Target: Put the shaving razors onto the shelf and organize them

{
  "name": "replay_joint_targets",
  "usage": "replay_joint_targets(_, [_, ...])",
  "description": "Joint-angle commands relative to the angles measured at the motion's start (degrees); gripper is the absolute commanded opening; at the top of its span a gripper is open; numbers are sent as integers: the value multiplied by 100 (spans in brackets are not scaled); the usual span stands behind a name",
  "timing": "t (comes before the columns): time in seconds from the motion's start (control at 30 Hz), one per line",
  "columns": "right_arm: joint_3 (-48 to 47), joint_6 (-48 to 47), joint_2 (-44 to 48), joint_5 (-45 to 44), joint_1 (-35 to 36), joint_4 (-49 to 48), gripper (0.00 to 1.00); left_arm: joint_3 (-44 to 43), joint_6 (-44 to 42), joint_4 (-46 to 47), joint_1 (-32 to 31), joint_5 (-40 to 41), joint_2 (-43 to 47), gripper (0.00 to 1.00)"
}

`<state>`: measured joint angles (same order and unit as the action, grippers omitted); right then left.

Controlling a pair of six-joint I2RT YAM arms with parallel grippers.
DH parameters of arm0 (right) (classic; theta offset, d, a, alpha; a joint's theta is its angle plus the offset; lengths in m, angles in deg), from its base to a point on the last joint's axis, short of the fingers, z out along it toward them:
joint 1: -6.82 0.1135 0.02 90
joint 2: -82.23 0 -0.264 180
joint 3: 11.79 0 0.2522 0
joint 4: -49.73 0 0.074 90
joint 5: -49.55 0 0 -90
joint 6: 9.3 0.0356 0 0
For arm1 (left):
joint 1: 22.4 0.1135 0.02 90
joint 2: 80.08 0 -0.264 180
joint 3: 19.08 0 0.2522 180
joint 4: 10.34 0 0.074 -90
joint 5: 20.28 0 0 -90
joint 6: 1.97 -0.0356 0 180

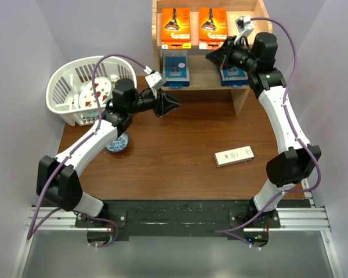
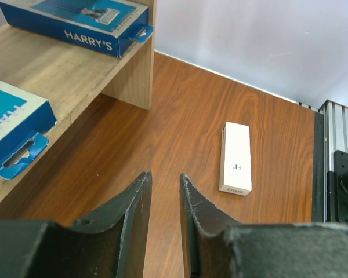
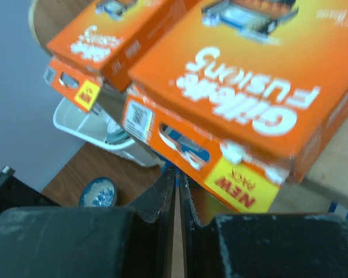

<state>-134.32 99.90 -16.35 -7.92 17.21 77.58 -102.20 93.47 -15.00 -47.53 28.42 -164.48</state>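
Observation:
The pine shelf (image 1: 243,92) stands at the table's far side. Two orange Gillette razor packs (image 1: 176,27) (image 1: 212,26) lie on its upper tier, and two blue Harry's packs (image 1: 176,70) (image 1: 232,74) on the lower tier. A white Harry's box (image 1: 234,156) lies on the table right of centre. My left gripper (image 1: 173,104) hovers over the table in front of the shelf, open and empty; its view shows the box (image 2: 236,157) and both blue packs (image 2: 81,20) (image 2: 11,127). My right gripper (image 1: 211,57) is shut and empty at the shelf front, just under the right orange pack (image 3: 249,87).
A white slotted basket (image 1: 66,87) holding a plate stands at the far left. A small blue patterned dish (image 1: 117,143) sits on the table beside my left arm, and it also shows in the right wrist view (image 3: 97,191). Purple walls close in on both sides.

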Motion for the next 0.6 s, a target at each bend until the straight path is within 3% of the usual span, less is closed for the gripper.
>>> replay_joint_targets(0.0, [785,-724,795,-36,-20,533,26,186,46,267,43,34,187,33])
replay_joint_targets(0.07, [1637,-917,1349,-202,-20,586,42,239,11,232,43,43,222,36])
replay_joint_targets(0.23, [3236,-1680,2307,110,-20,981,61,415,-24,180,34,-89,231,45])
replay_joint_targets(0.33, [3555,-3707,2651,920,-11,2348,74,494,-191,13,16,-229,231,50])
replay_joint_targets(0.37, [3625,-5044,2739,887,-11,2892,84,537,-244,-14,8,-256,266,54])
replay_joint_targets(0.4, [3722,-5571,2792,695,-11,3759,96,634,-331,-31,-10,-369,301,56])
replay_joint_targets(0.47, [4082,-6851,2871,492,-11,4450,99,757,-691,-163,-62,-379,406,78])
replay_joint_targets(0.53, [4589,-7524,3011,167,-20,5102,99,950,-893,-303,-124,-396,450,99])
replay_joint_targets(0.57, [4741,-8119,3047,79,-11,5374,99,1021,-947,-330,-142,-440,477,100])
